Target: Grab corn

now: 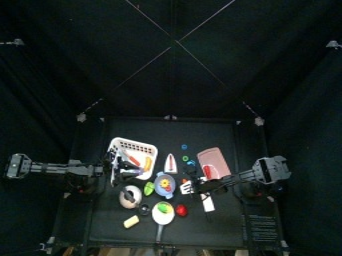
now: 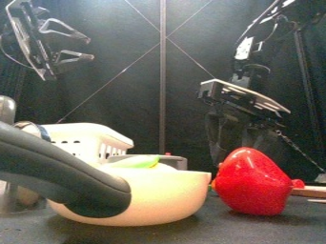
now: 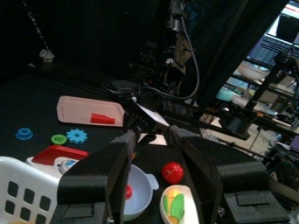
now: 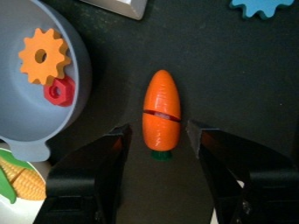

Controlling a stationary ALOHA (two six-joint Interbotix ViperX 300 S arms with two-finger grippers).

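The corn [image 4: 13, 173], yellow with a green husk, shows at the edge of the right wrist view beside a grey-blue bowl [image 4: 24, 96]. In the left wrist view the corn [image 3: 174, 204] lies in a pale oval dish. My right gripper [image 4: 158, 131] is open and hovers over an orange carrot [image 4: 162, 108], one jaw on each side of it. It hangs at the table's right-middle [image 1: 203, 184]. My left gripper [image 3: 152, 136] is open, raised above the table's left side [image 1: 118, 165], with nothing between its jaws.
A white basket [image 1: 130, 152] stands at the back left and a pink board [image 1: 214, 158] at the back right. In the front view a white bowl [image 2: 152, 195] and a red strawberry [image 2: 253, 181] sit close. The grey-blue bowl holds an orange gear [image 4: 45, 54].
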